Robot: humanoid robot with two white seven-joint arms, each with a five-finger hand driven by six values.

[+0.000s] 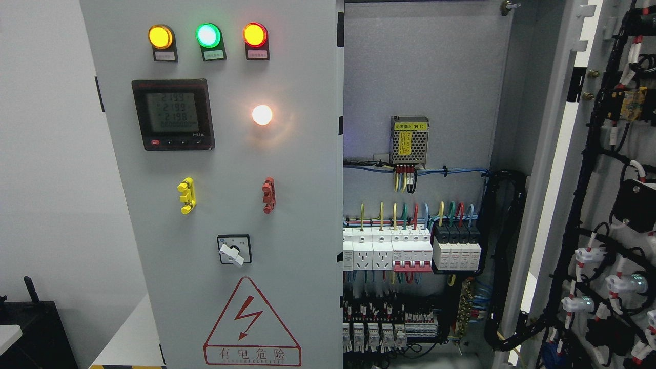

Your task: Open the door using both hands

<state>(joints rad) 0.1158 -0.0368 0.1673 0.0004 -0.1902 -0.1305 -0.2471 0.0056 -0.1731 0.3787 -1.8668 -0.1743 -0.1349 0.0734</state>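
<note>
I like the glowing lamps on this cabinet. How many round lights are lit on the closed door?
4: an amber light, a green light and a red-rimmed light in a row along the top, and a white light lower, right of the meter.

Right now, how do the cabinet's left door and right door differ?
The left door is shut and faces the camera; the right door stands swung open, showing its wired back. The left door shows lamps, a meter and a warning triangle; the right door shows black cable bundles. Both are grey metal. No hand is in view.
</note>
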